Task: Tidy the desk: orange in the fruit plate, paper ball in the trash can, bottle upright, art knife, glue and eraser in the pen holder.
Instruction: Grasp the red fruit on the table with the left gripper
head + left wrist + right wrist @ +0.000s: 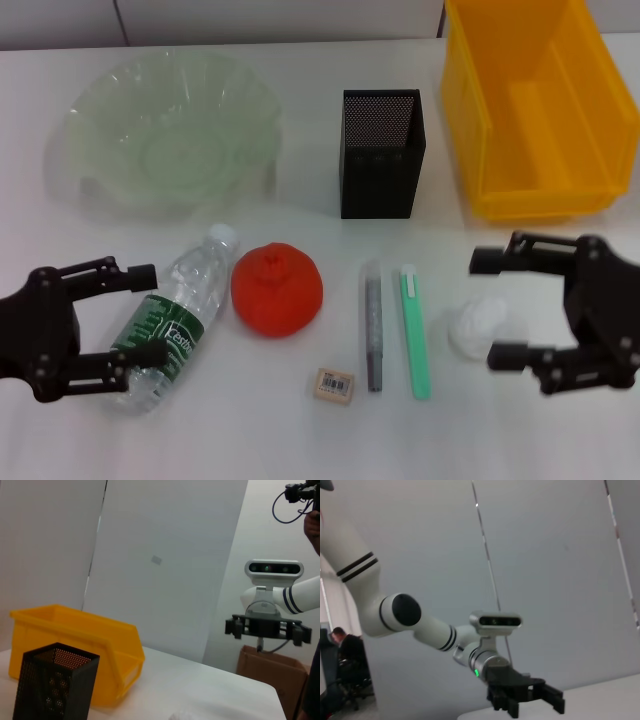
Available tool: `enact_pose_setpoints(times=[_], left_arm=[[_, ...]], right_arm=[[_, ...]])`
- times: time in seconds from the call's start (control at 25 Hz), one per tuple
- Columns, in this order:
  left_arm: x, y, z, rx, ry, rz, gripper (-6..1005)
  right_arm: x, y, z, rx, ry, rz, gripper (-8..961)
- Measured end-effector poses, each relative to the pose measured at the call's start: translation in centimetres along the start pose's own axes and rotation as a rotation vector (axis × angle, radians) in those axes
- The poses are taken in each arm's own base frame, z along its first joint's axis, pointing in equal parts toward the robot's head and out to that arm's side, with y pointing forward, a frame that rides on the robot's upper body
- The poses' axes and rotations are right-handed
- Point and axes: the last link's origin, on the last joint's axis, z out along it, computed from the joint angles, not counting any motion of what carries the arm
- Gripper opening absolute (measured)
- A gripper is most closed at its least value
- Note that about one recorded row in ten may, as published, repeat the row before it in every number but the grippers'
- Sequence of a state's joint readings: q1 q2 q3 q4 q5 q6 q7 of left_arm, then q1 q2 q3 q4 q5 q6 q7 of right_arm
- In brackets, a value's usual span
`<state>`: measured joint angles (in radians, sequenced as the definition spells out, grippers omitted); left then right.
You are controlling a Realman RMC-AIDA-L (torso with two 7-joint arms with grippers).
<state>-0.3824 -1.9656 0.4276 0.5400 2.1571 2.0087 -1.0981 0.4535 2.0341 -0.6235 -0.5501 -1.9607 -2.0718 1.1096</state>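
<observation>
Fingers of both grippers stand apart, clamped on nothing. On the left gripper (140,312) they hover well above the lower body of the bottle (175,318). On the right gripper (495,308) they hover well above the paper ball (483,325) in the same way.

As far as the head view shows, none of the six jobs is done. The bottle lies on its side on the surface (300,430), cap pointing toward the fruit plate (90,150). That plate holds nothing — the orange (277,290) sits just beside the bottle, well short of it. Nothing shows in the yellow trash can (470,130) at the far right, and the paper ball rests on the surface in front of it. Nothing can be seen in the black mesh pen holder (381,160), though its depths are hidden. Its three items lie in a row nearer the robot: the glue (373,325) and the green art knife (415,330) side by side, and the eraser (334,385) close by the glue's near end.

Judging by the poses, the bottle and the paper ball come first — one to be stood up, the other dropped in the trash can. The orange and the three small items would follow.
</observation>
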Motion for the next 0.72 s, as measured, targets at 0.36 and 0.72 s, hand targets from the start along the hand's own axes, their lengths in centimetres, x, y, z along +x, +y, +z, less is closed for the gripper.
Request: enact_pose_setpoints(times=[0.36, 0.72], left_arm=[[-0.3, 0.3, -0.1, 0.007, 0.003, -0.041, 809], [0.7, -0.5, 0.9, -0.015, 0.005, -0.056, 810]], right_arm=[[1.0, 0.6, 0.8, -0.028, 0.041, 0.029, 814], [1.7, 0.8, 0.5, 0.014, 0.043, 0.043, 814]])
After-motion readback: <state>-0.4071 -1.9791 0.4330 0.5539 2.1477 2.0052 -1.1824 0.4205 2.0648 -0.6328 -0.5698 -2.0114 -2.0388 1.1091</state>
